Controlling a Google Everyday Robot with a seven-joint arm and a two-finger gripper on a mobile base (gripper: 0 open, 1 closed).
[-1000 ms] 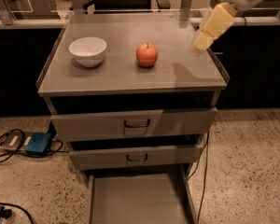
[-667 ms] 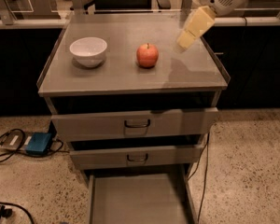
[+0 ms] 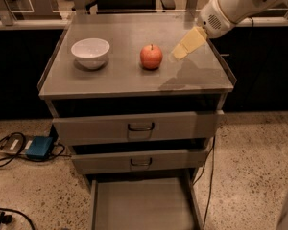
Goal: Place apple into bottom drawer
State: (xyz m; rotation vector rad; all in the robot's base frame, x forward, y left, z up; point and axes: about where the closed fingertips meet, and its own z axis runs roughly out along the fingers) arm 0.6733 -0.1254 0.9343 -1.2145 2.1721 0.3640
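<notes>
The red-orange apple (image 3: 151,56) stands upright on the grey cabinet top (image 3: 134,78), right of centre. My gripper (image 3: 180,51), with pale yellow fingers, hangs just right of the apple and slightly above the top, apart from it, pointing down-left toward it. The white arm reaches in from the upper right. The bottom drawer (image 3: 142,204) is pulled out at the bottom of the view, its flat floor bare.
A white bowl (image 3: 90,52) sits on the cabinet top left of the apple. The two upper drawers (image 3: 137,127) with dark handles are closed. A blue box and cables (image 3: 36,147) lie on the floor at left. A cable hangs at the cabinet's right.
My gripper has moved left and down across the cabinet top, from near the right edge to close beside the apple. The apple and bowl have not moved.
</notes>
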